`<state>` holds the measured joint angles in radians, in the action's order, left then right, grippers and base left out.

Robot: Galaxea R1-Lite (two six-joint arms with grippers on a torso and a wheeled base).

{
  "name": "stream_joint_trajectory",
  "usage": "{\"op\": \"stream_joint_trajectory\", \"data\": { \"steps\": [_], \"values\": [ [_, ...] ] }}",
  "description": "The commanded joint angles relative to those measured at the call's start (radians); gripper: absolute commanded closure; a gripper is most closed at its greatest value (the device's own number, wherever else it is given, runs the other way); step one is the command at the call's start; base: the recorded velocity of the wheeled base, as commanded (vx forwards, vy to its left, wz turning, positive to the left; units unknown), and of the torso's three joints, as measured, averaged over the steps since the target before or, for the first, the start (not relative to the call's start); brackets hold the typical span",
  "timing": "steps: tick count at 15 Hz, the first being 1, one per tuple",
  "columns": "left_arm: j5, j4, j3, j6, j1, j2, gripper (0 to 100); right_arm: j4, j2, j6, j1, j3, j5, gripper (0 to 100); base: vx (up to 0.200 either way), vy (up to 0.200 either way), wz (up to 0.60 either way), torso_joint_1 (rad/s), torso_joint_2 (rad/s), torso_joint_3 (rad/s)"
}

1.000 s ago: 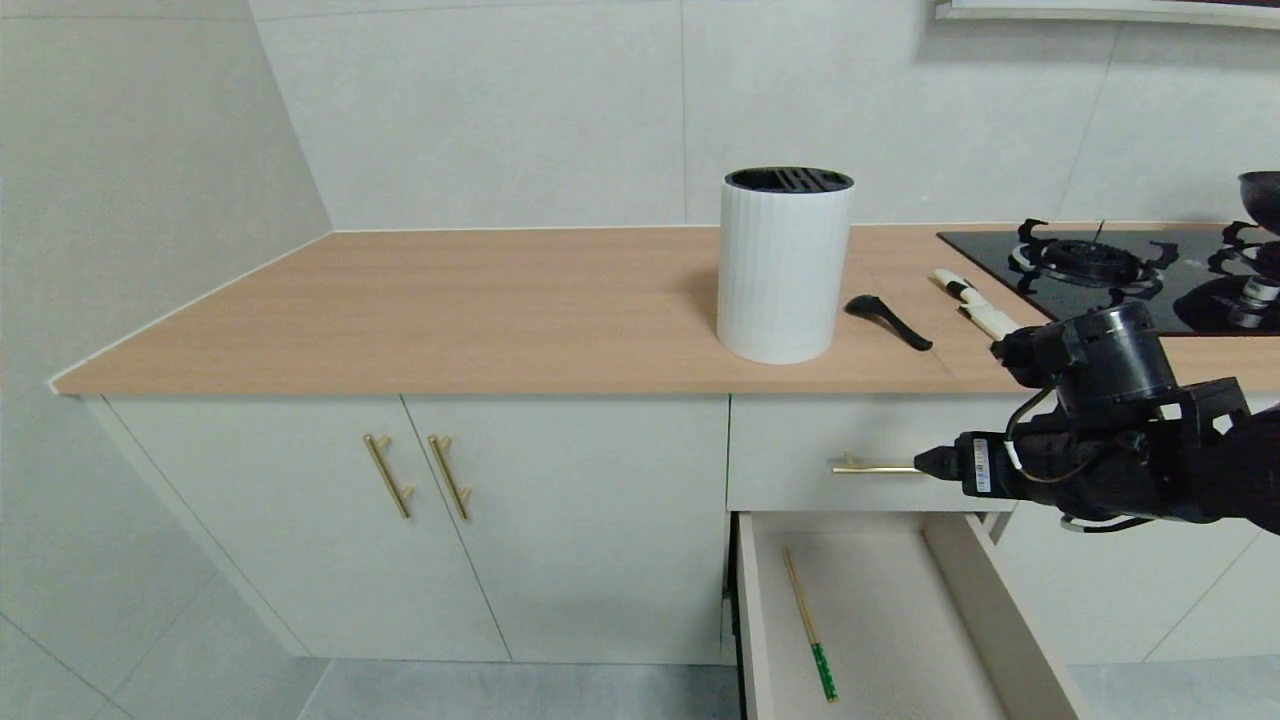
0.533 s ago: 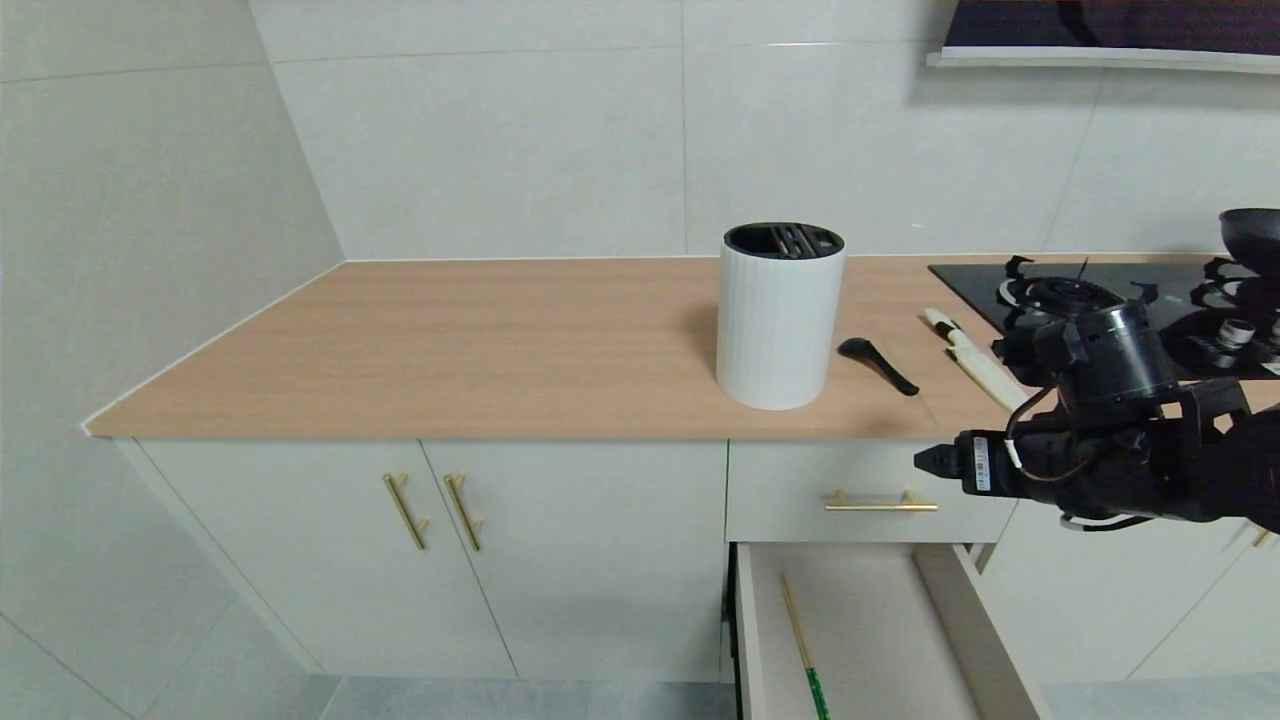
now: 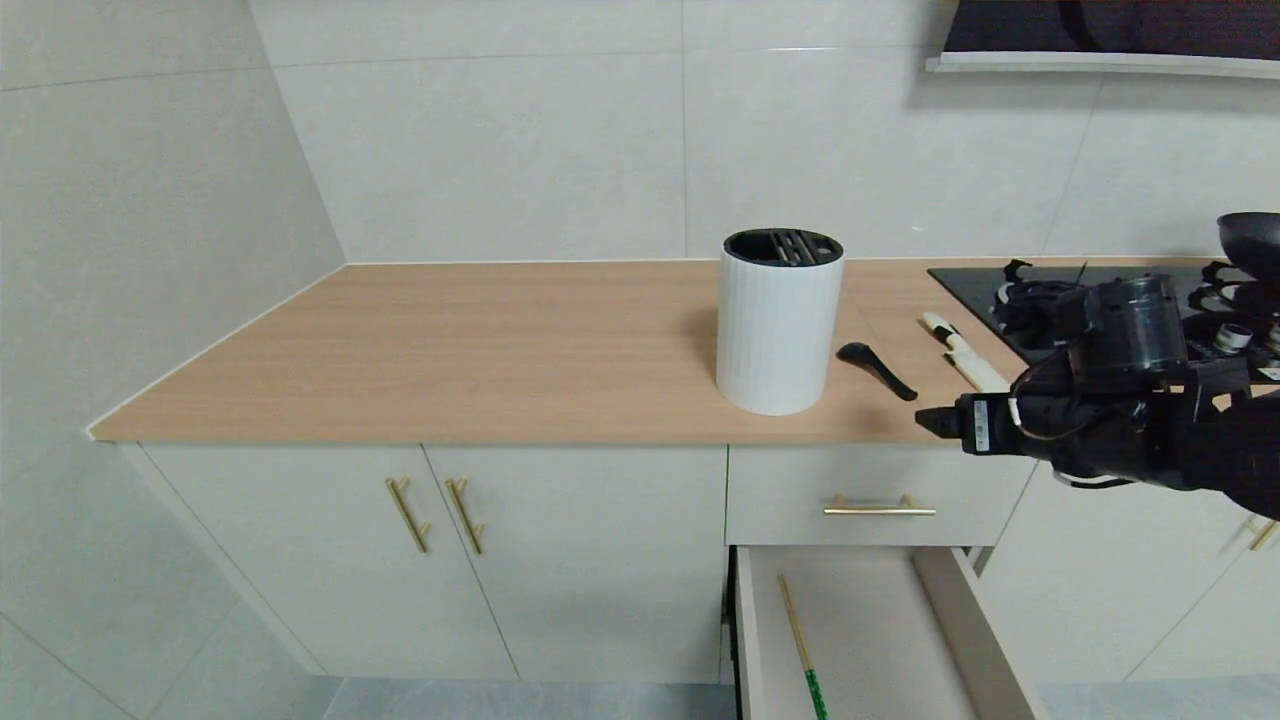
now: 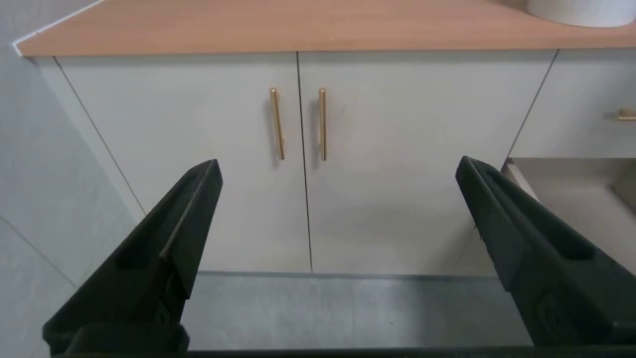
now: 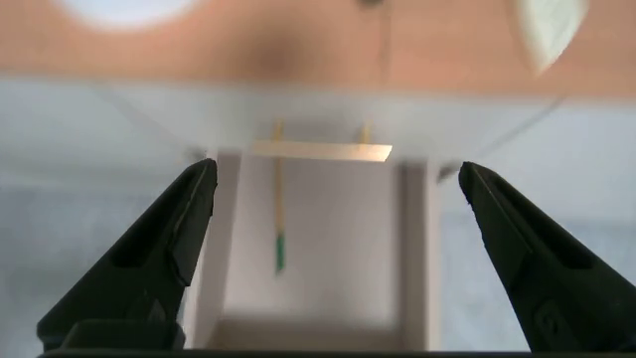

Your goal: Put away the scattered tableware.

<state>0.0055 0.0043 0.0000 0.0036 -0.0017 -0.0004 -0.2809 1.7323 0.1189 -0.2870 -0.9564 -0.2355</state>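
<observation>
Right black pincer [image 3: 930, 421] hovers at the front edge of the light wooden table [image 3: 500, 340], above the pulled-out pale drawer [image 3: 945, 625]. In the right wrist view its fingers stand wide apart with nothing between them. Left pincer [image 4: 338, 174] hangs low before the white cupboard doors with brass bar handles [image 4: 298, 124], also spread and empty. Task items lie on the table: a small black spoon [image 3: 877, 368] just beside the white ribbed cylindrical holder with a black slotted top [image 3: 779, 330], and a cream-handled knife [image 3: 962, 352] between the spoon and the black gas hob [image 3: 985, 285]. Risks, as I judge them: the spoon lies flat and slim, so the fingers may scrape the table or let it slip. It also sits close to the holder, so a wide approach could nudge the holder. A release not centred over the drawer would drop the piece on the floor. Containers: the drawer holds one wooden chopstick with a green end [image 3: 800, 650], lying lengthwise near one side wall. Nothing sticks out of the holder's slots. The drawer above is shut.
</observation>
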Motion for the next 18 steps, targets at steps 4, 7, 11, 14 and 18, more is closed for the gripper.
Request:
{"op": "stream_joint_trajectory", "data": {
  "steps": [4, 7, 11, 14, 18],
  "values": [
    [0.001, 0.0, 0.0, 0.001, 0.0, 0.0, 0, -0.098, 0.19, -0.093, 0.115, -0.205, 0.143, 0, 0.0, 0.0, 0.0, 0.0, 0.0, 0.0],
    [0.001, 0.0, 0.0, 0.001, 0.0, 0.0, 0, -0.104, 0.266, -0.122, 0.138, -0.298, 0.228, 0, 0.0, 0.0, 0.0, 0.0, 0.0, 0.0],
    [0.001, 0.0, 0.0, 0.001, 0.0, 0.0, 0, -0.101, 0.355, -0.183, 0.158, -0.412, 0.328, 0, 0.0, 0.0, 0.0, 0.0, 0.0, 0.0],
    [0.001, 0.0, 0.0, -0.001, 0.0, 0.0, 0, -0.103, 0.421, -0.194, 0.158, -0.472, 0.351, 0, 0.0, 0.0, 0.0, 0.0, 0.0, 0.0],
    [0.001, 0.0, 0.0, -0.001, 0.0, 0.0, 0, -0.124, 0.483, -0.243, 0.157, -0.473, 0.374, 0, 0.0, 0.0, 0.0, 0.0, 0.0, 0.0]
  ]
}}
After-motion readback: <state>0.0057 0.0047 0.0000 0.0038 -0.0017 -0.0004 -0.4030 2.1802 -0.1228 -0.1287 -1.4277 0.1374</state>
